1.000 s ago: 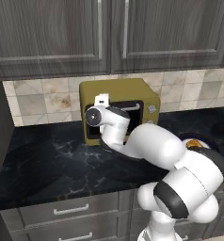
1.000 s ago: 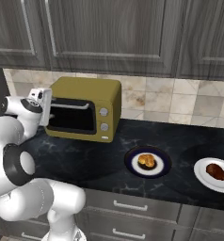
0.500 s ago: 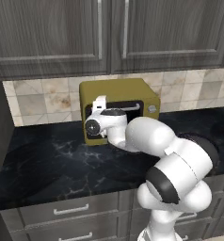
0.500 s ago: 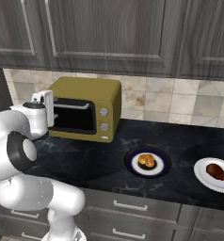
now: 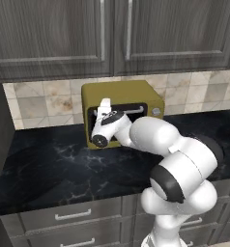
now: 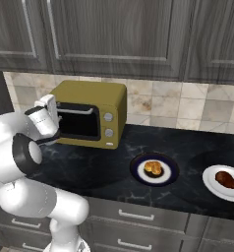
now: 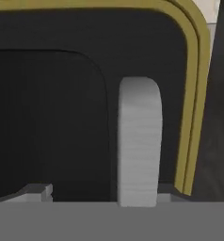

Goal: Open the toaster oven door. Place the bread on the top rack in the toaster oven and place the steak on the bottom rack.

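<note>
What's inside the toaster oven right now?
Nothing can be made out: the toaster oven has its dark glass door shut, hiding the racks. The bread and steak sit on plates on the counter.

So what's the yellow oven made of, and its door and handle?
The toaster oven looks like painted metal: smooth, matte mustard-yellow walls. The toaster oven door seems to be dark glass in a black frame, though nothing shows through it. Its handle looks like brushed silvery-white metal, or maybe plastic.
</note>
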